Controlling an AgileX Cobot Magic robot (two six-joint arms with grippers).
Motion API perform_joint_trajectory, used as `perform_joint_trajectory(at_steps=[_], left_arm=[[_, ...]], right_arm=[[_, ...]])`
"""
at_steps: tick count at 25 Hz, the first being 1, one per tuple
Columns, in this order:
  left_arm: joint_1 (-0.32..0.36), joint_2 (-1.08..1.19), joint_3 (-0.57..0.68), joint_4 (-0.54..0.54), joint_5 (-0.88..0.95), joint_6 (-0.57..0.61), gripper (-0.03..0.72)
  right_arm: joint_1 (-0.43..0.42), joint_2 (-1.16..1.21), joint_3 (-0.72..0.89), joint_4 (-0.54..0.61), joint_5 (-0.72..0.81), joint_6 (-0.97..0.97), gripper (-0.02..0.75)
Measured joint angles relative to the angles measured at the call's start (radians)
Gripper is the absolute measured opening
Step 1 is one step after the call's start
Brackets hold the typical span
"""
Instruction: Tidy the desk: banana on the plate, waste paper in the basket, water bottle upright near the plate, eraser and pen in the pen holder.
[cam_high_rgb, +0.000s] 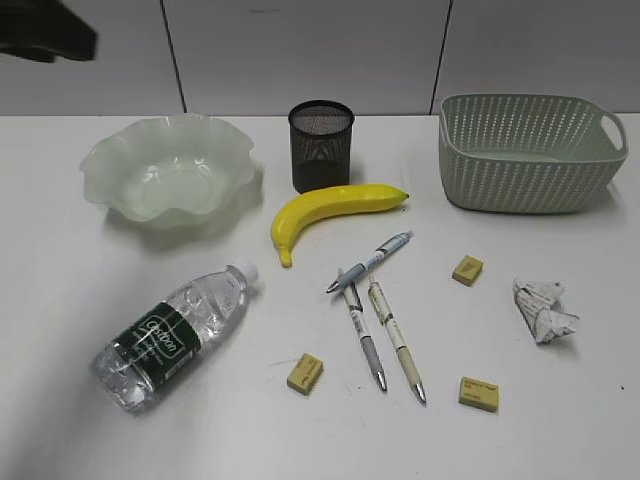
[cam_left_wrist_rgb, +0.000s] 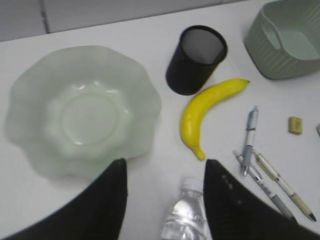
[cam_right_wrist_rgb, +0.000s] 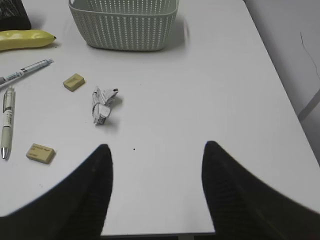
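Desk clutter is what we see spread over the white table (cam_high_rgb: 60, 300). Our left gripper (cam_left_wrist_rgb: 165, 200) hangs high over the left side of the table, its jaws parted with nothing between them; the bottle's cap shows in the gap below. Our right gripper (cam_right_wrist_rgb: 156, 190) hovers over bare table at the right side, jaws spread wide and empty.

We find the plate at the far left, upright and holding nothing. The pen holder (cam_high_rgb: 321, 145) stands just right of it, and the banana (cam_high_rgb: 335, 212) lies in front of the holder, close to its base, dark tip pointing right. The basket (cam_high_rgb: 530, 152) sits at the far right corner. The bottle (cam_high_rgb: 175, 335) lies on its side in front of the plate, cap pointing toward the banana.

Three pens (cam_high_rgb: 378, 318) lie together near the middle, one crossing over the top of just one of the others. We count three yellow erasers (cam_high_rgb: 305, 372): one between bottle and pens, one right of the pens' tips, one nearer the basket. The crumpled paper (cam_high_rgb: 545, 311) rests at the right, well in front of the basket.
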Motion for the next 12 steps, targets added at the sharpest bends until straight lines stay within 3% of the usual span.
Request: perform_joint_trajectory(at_steps=[6,12], left_arm=[[-0.226,0.254,-0.171,0.042,-0.009,0.001,0.385],[-0.349,0.490,-0.341,0.117,0.005,-0.105,0.405]], right_arm=[[0.000,0.000,0.000,0.000,0.000,0.000,0.456],[0.000,0.000,0.000,0.000,0.000,0.000,0.456]])
